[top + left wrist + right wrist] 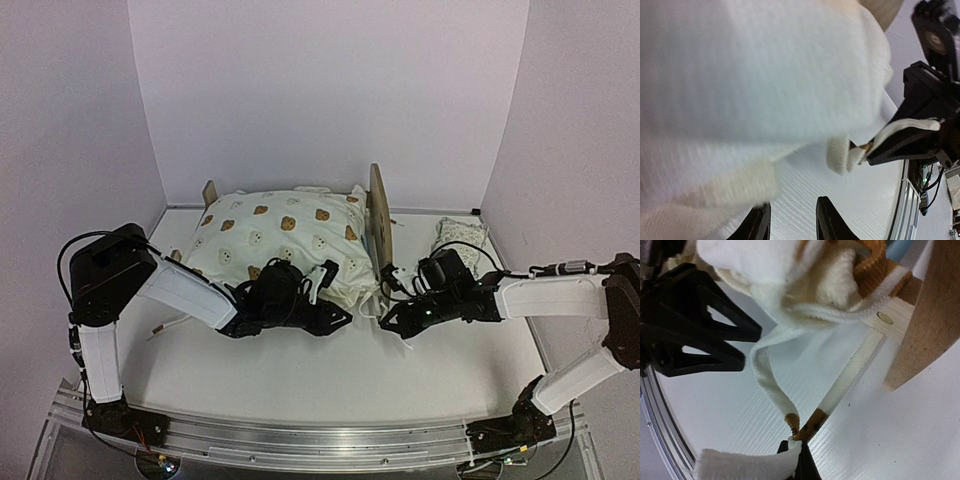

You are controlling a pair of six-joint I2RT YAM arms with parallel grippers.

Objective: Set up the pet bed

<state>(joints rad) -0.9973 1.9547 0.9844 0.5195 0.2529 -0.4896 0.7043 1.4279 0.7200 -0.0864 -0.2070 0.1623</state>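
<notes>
Two grippers meet just on the near side of the pet bed (pixel 376 215) in the overhead view. The left gripper (pixel 345 318) and the right gripper (pixel 386 322) point at each other, tips close, at the hanging near edge of the bear-print quilt (pixel 280 232) that covers the bed. The bed's headboard stands on the right, and a pillow (pixel 460 232) lies farther right on the table (pixel 300 385). From the left wrist, the left gripper's fingers (pixel 827 220) stand partly apart with bare table between them, grasping nothing, while the quilt bulges just above them. From the right wrist, the right gripper (pixel 797 450) is clenched on the quilt's white-and-brown trim, with the headboard (pixel 935 315) just beyond on the right.
</notes>
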